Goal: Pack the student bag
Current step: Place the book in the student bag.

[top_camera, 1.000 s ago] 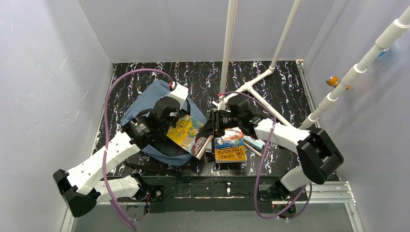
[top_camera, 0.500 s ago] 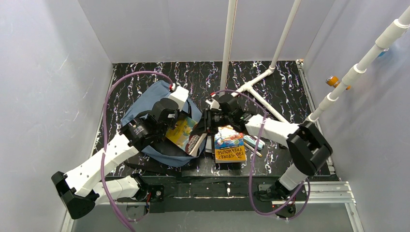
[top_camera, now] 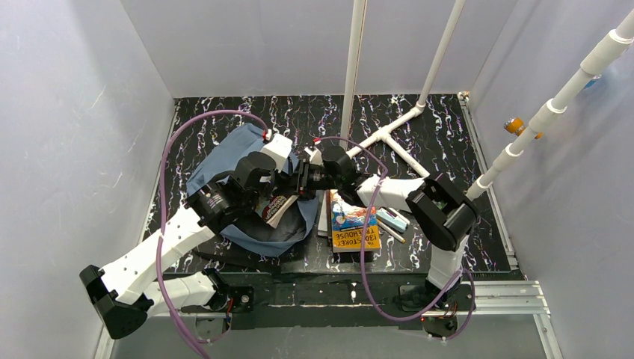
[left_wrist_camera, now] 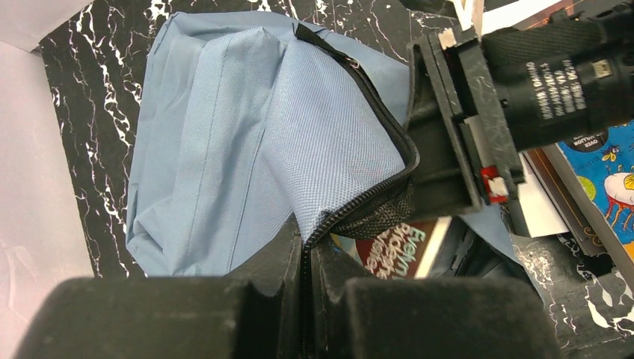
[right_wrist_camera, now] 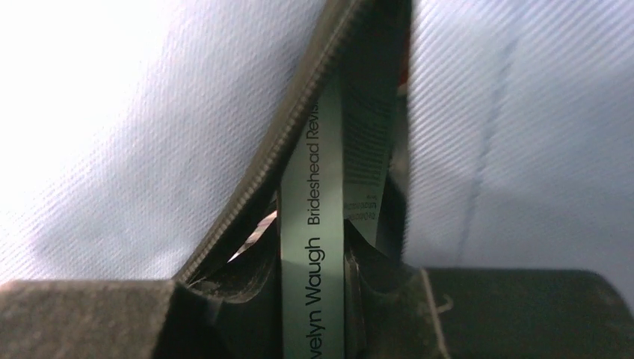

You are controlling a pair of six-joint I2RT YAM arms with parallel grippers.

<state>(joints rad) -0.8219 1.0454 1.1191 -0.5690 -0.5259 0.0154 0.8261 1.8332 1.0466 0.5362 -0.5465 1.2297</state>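
Slate-blue student bag [left_wrist_camera: 224,149] is held agape by the left gripper [left_wrist_camera: 303,258] pinching its zipper edge [left_wrist_camera: 374,198]. The right gripper [right_wrist_camera: 314,329], clamping the paperback [right_wrist_camera: 312,239], should push straight, clear of the teeth.

Your bench [top_camera: 224,120] is a black top veined with white, filling the middle of the overhead view between pale walls. Left of centre you have the student bag [top_camera: 218,155] lying on it, slate-blue and slumped. Just right of the bag, at centre, sits a bright picture book [top_camera: 355,228] with an orange lower cover; whether it rests on the bench or on something flat beneath it, you cannot tell. Touching its right edge lie a pale block [top_camera: 392,219] and a pencil [top_camera: 390,232]. Upper right of centre, a white pipe frame [top_camera: 389,134] stands on the bench.
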